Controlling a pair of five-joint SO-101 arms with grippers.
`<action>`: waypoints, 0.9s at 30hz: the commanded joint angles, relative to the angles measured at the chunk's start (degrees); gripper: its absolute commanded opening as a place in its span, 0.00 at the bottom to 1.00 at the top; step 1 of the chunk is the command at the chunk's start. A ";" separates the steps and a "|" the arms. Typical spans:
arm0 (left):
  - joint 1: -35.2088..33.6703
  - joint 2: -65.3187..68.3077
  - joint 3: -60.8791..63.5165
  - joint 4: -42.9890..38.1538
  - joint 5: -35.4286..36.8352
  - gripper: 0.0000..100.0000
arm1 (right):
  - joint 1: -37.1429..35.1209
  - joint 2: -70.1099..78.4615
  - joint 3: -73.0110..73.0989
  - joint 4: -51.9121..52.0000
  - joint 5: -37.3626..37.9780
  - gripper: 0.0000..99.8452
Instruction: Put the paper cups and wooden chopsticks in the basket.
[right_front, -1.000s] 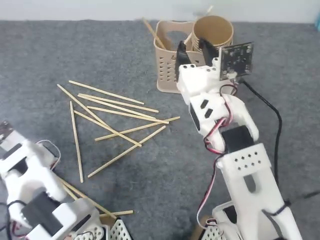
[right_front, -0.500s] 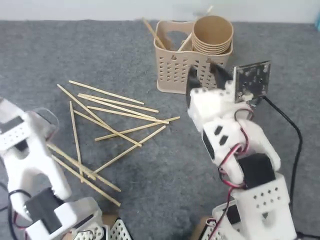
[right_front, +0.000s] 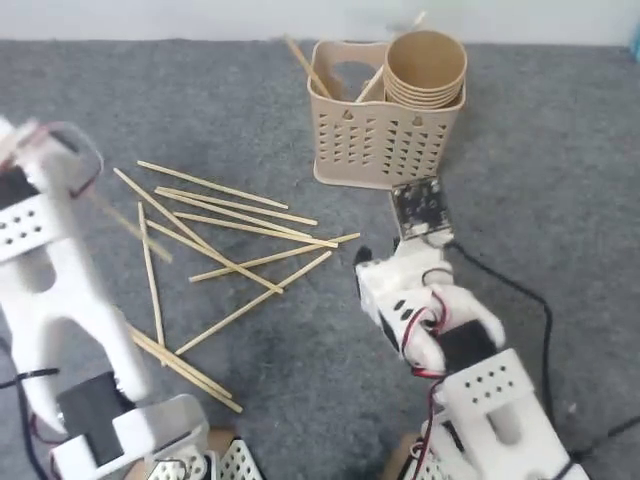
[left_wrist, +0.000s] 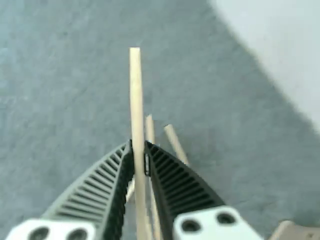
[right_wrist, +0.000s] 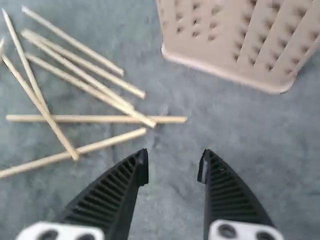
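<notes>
Right arm (right_front: 430, 320) pulled back from the beige perforated plastic basket (right_front: 375, 150); right jaws spread, empty. Stacked brown paper cups (right_front: 426, 65) already seated in basket. Thin wooden chopstick (left_wrist: 135, 90) lifted by left jaws, clenched on it. Loose chopsticks (right_front: 230, 225) left on grey table (right_front: 300, 380): cups done, sticks pending.

One basket (right_front: 375, 145) stands far on the tabletop (right_front: 560, 200), holding one nested stack of paper cups (right_front: 426, 65), roughly five rims showing, and two or three wooden chopsticks (right_front: 305, 62). About eight loose chopsticks (right_front: 255, 229) lie scattered left of centre; a further pair of chopsticks (right_front: 185, 372) lies near left. One held chopstick (left_wrist: 135, 95) sits pinched between the left fingers (left_wrist: 107, 185).
</notes>
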 joint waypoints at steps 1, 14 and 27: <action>6.51 -0.97 -15.16 0.00 0.62 0.01 | -4.62 -1.54 3.08 -3.74 -0.70 0.18; 32.26 -0.35 -34.68 -19.52 -6.86 0.01 | -9.98 -0.92 5.71 -4.00 -0.26 0.18; 48.44 3.25 -9.45 -55.21 -21.10 0.01 | -9.89 -0.92 5.71 -3.65 -0.18 0.18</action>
